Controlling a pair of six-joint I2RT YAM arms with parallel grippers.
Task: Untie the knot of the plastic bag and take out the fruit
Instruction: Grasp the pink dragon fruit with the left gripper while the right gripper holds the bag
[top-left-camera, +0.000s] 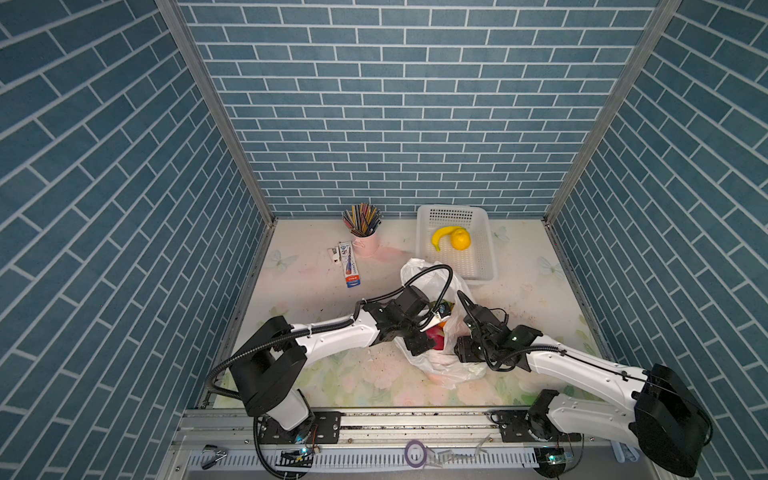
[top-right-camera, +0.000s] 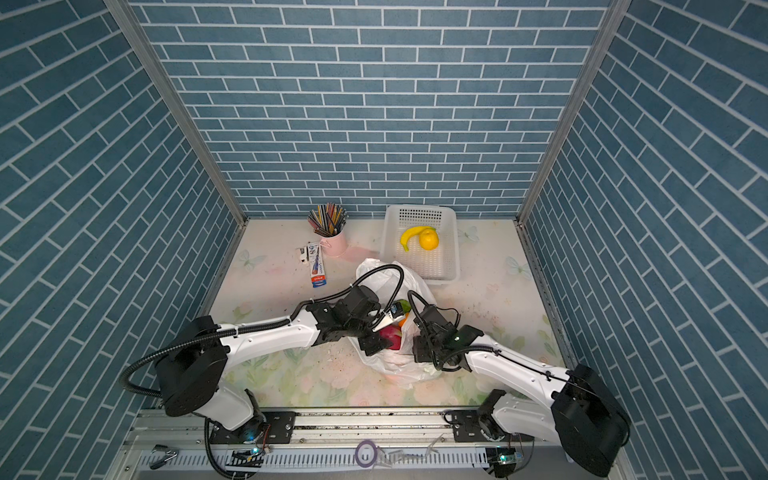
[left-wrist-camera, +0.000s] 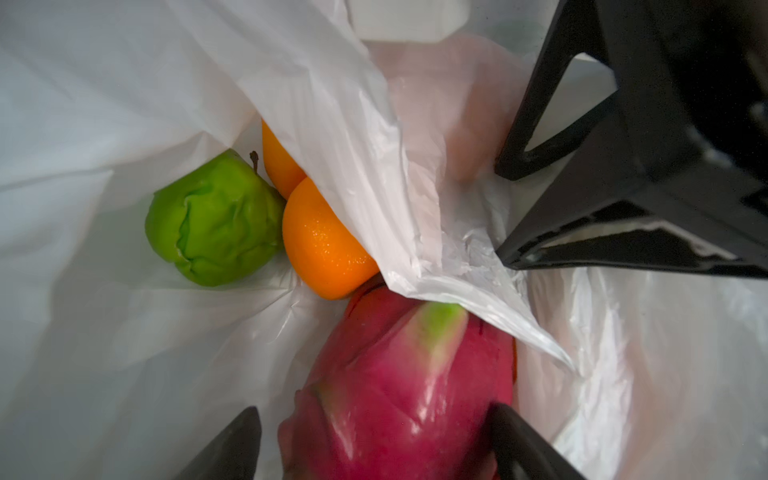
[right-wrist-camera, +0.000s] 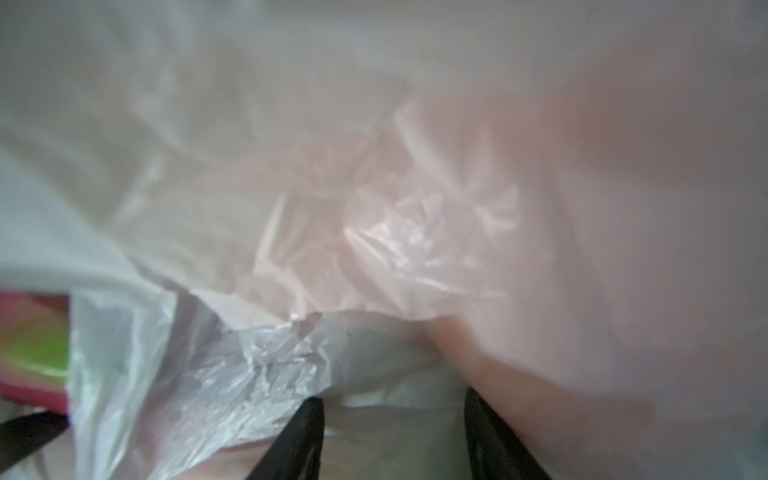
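The white plastic bag (top-left-camera: 419, 270) (top-right-camera: 374, 270) lies at the table's middle with its mouth open; the knot is out of view. My left gripper (left-wrist-camera: 374, 411) (top-left-camera: 432, 330) is inside the bag, open wide, with the magenta dragon fruit (left-wrist-camera: 407, 374) (top-left-camera: 436, 336) between its fingers. One finger stands clear of the fruit. Deeper in lie two oranges (left-wrist-camera: 324, 245) and a bumpy green fruit (left-wrist-camera: 216, 220). My right gripper (right-wrist-camera: 394, 397) (left-wrist-camera: 503, 212) (top-left-camera: 455, 347) is at the bag's right rim, open, with bag film (right-wrist-camera: 415, 208) draped around its fingers.
A white perforated basket (top-left-camera: 491, 249) stands behind the bag and holds a banana (top-left-camera: 438, 237) and a yellow lemon (top-left-camera: 460, 240). A pink cup of pencils (top-left-camera: 365, 243) and a toothpaste box (top-left-camera: 349, 266) are at the back left.
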